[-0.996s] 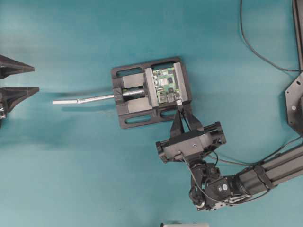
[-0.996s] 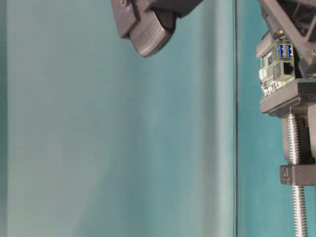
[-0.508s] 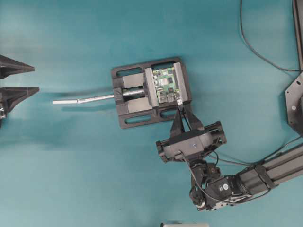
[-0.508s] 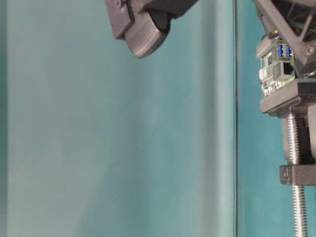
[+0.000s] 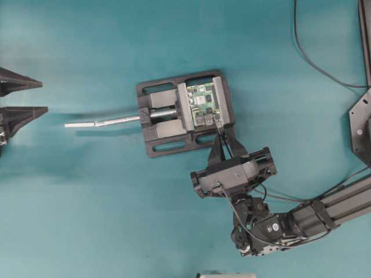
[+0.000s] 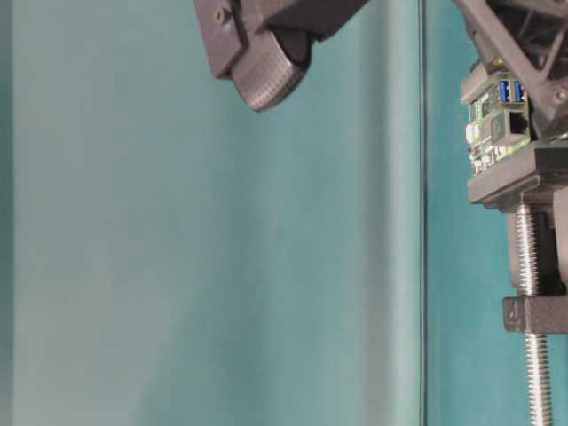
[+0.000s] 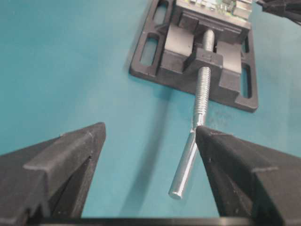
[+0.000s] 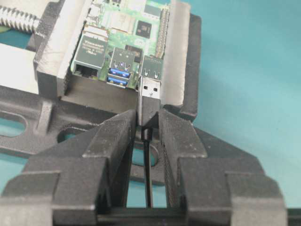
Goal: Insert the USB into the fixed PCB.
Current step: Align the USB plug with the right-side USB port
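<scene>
Right hand (image 8: 146, 123) is clamped on the small dark USB plug with the silvery metal tip (image 8: 151, 88), its thin black cable (image 8: 148, 174) trailing back between the fingers. That tip sits right at the mouth of a silver port on the small green circuit board (image 8: 134, 23), which is held in the black vise with the silver screw rod (image 5: 168, 121) mid-bench. Insertion looks under way; next calls for a straight, square push. Left hand (image 7: 148, 160) hangs open, well apart.

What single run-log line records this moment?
right gripper: shut on USB | USB tip at fixed PCB port mouth, not seated | left gripper: open, idle | vise clamps PCB
</scene>
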`<state>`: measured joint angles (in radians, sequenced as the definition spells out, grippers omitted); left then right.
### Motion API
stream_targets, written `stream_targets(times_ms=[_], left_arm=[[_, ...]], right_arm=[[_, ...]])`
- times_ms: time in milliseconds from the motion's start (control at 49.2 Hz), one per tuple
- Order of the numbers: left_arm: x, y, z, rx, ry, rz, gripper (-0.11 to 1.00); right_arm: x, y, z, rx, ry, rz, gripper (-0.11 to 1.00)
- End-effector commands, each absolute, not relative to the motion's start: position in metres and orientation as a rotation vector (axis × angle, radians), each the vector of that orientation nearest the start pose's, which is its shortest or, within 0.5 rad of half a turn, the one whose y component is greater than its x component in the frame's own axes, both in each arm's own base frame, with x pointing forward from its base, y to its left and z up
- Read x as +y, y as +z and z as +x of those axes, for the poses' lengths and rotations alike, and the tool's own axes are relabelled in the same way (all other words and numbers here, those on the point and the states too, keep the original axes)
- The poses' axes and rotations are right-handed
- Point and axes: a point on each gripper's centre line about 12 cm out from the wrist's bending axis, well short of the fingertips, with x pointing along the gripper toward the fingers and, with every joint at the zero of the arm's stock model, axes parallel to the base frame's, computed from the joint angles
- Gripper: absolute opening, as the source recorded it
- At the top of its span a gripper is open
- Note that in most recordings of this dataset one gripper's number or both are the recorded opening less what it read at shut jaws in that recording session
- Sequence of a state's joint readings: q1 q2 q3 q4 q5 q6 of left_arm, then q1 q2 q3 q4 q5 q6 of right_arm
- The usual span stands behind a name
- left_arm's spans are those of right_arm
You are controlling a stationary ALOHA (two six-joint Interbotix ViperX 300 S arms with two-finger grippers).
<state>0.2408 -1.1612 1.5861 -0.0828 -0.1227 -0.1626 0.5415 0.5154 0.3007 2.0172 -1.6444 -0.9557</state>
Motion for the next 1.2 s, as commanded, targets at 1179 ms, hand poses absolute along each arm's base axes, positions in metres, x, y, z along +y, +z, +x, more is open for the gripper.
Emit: stream_targets(times_ms=[1179], left_arm=[[0.0342,0.1467,0.1326,0.257,0.288,-0.285,0.93]], right_arm=[[0.0843,0.1343,0.3666,0.429,-1.362,-0.077,0.21]])
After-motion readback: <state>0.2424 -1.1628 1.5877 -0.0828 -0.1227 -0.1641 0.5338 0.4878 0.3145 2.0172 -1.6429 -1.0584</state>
